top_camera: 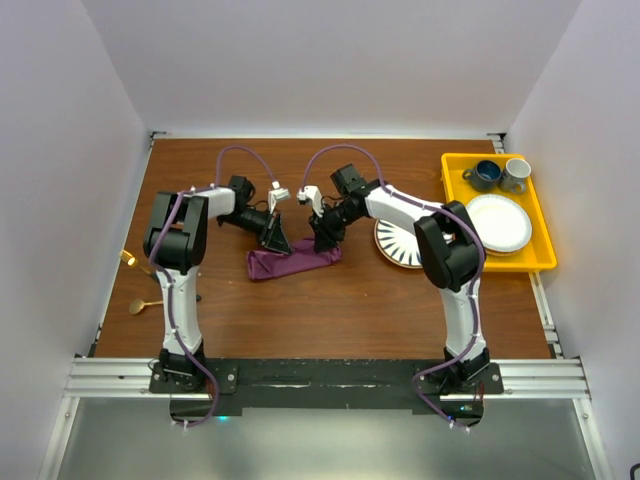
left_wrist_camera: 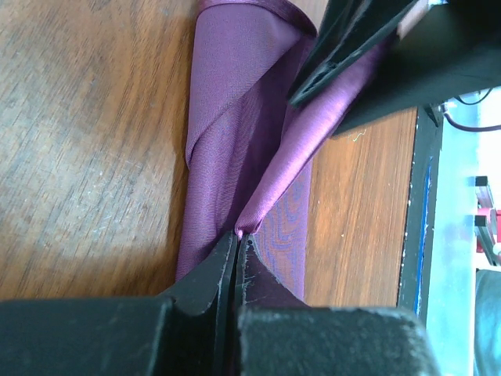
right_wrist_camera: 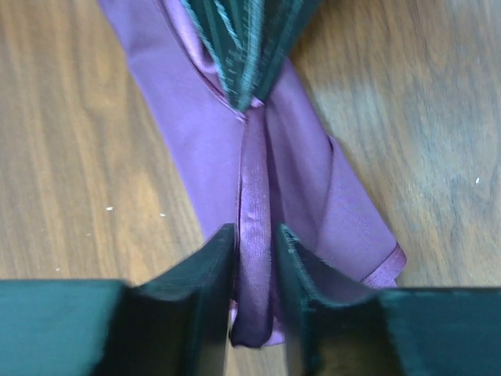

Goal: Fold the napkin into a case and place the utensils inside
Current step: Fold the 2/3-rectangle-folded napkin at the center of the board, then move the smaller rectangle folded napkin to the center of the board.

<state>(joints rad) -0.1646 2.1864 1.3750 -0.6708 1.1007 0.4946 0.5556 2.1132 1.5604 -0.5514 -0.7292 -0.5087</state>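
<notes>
Napkin [top_camera: 292, 264] was bunched into a long strip at frame centre. Left gripper [left_wrist_camera: 238, 236] was pressed together on its raised ridge. Right gripper [right_wrist_camera: 254, 235] was closing on the same ridge. Utensils [top_camera: 130, 259] were located far left.

Brown wooden table [top_camera: 330, 310]. Toward its far right corner, along the right edge, a shallow yellow rectangular tray [top_camera: 530, 264]. Inside, at the far end, a dark blue mug [top_camera: 487, 175] beside a grey mug [top_camera: 516, 174]; nearer, a round white plate [top_camera: 498, 222]. Just left of the tray, flat on the table, a round white plate with dark rim stripes [top_camera: 395, 252], partly hidden.
</notes>
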